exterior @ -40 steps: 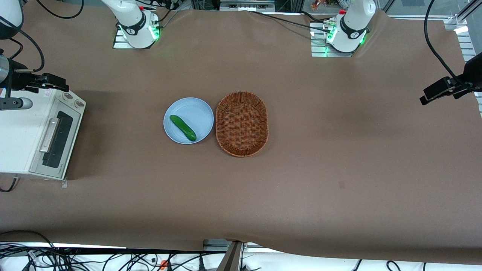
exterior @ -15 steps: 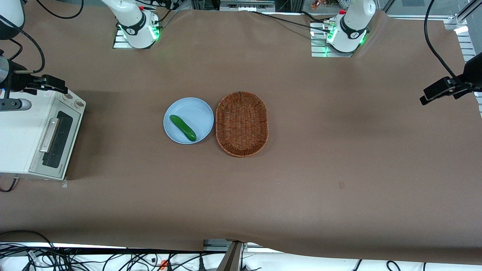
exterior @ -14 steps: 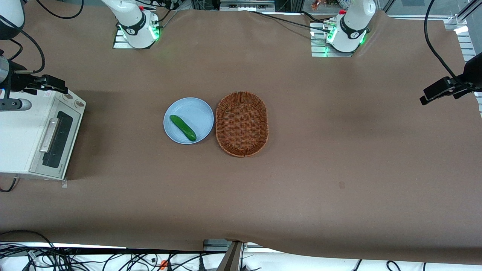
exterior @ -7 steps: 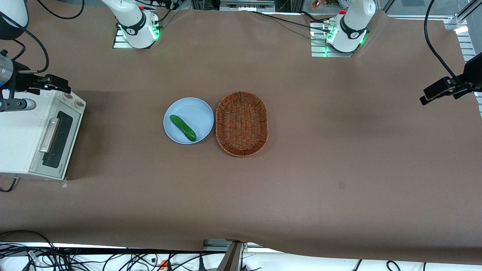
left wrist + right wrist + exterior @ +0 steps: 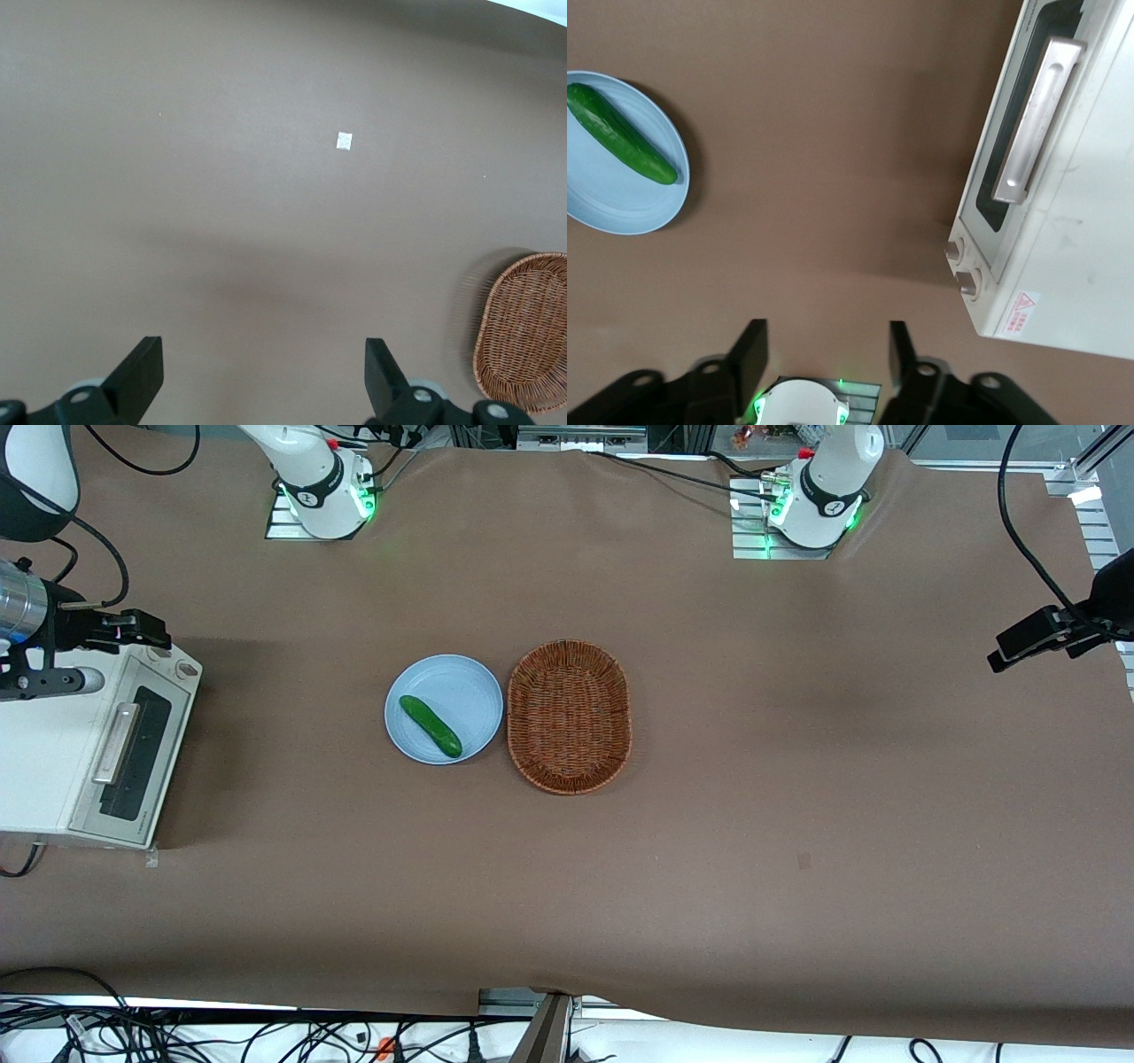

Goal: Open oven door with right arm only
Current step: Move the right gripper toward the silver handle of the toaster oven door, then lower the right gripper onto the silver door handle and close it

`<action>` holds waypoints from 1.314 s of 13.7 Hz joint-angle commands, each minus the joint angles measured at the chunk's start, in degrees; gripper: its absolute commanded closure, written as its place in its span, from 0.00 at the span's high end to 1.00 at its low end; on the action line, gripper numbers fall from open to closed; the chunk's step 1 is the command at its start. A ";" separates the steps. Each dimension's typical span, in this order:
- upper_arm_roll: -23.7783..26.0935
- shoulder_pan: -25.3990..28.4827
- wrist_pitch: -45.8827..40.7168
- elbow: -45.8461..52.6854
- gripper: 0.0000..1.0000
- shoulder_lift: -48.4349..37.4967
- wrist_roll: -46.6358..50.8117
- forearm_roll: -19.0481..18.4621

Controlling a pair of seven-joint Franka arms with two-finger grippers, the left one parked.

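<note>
The black two-finger gripper [image 5: 146,629] is held above the knob end of the cream-white toaster oven [image 5: 40,757], fingers spread apart [image 5: 753,354], nothing gripped. The silver-grey glass-windowed oven door [image 5: 133,757] is shut at the working arm's end of the table. It's probably stiff and hinged, best hooked at the silver bar handle [image 5: 1036,119]. Both round knobs [image 5: 961,270] are clearly shown by the right wrist view.

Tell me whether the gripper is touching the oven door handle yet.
Apart. In the right wrist view the open gripper has bare brown table between its fingers and the handle on the oven door; the front view puts it above the knob corner.
</note>
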 commanded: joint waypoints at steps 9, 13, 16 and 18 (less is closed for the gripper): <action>0.48 1.45 -1.70 0.21 0.00 0.10 1.70 -6.04; 0.48 3.73 1.01 -0.58 0.00 5.35 8.19 -10.60; 0.48 7.61 5.50 -1.02 0.00 8.27 13.66 -16.24; 0.48 7.79 8.22 -1.11 0.00 9.85 14.98 -17.56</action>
